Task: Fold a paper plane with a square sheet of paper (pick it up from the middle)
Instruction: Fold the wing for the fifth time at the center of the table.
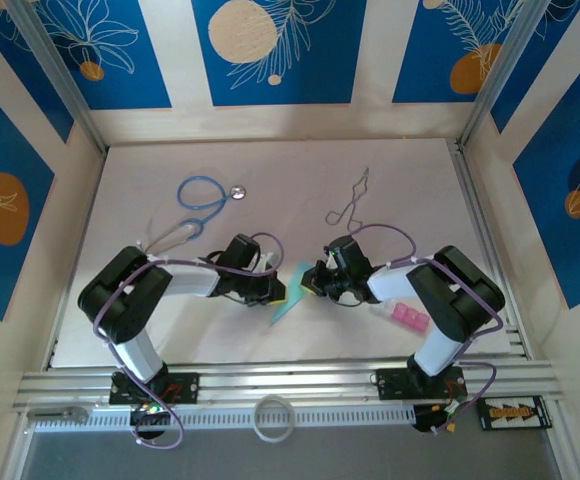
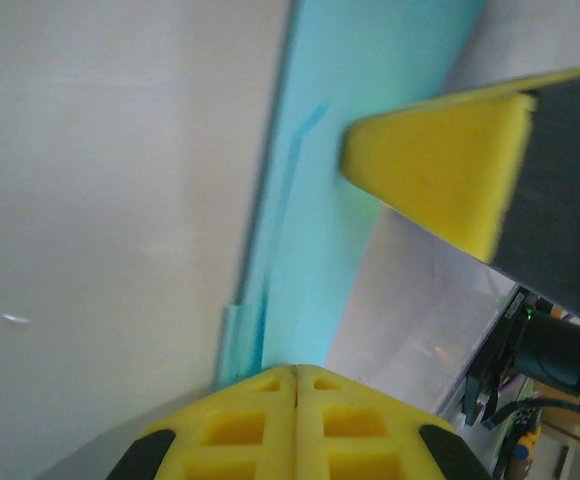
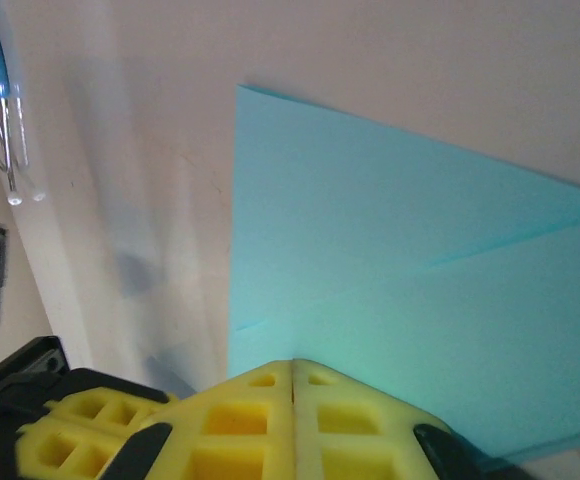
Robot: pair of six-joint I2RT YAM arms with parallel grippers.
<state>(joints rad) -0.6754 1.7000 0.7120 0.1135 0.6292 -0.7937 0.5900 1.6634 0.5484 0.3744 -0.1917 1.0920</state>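
**Mid-fold, one-sided grip: go gentle**

The blue paper sheet (image 1: pixel 292 292) is over the middle of the table (image 1: pixel 420 180), partly folded, creases showing. The left pincer (image 2: pixel 295 375) is shut but empty, over it from 9 o'clock, the right pincer (image 3: pixel 292 365) clamped shut on it from 3 o'clock. My take: move both gently, no pulling or it tears. Line the edges up first, then press the crease flat against the table.

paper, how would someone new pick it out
On the white table, look where the left arm and right arm meet near the front. The paper is the flat, pointed turquoise piece there, paler than the blue-tubed stethoscope further back.
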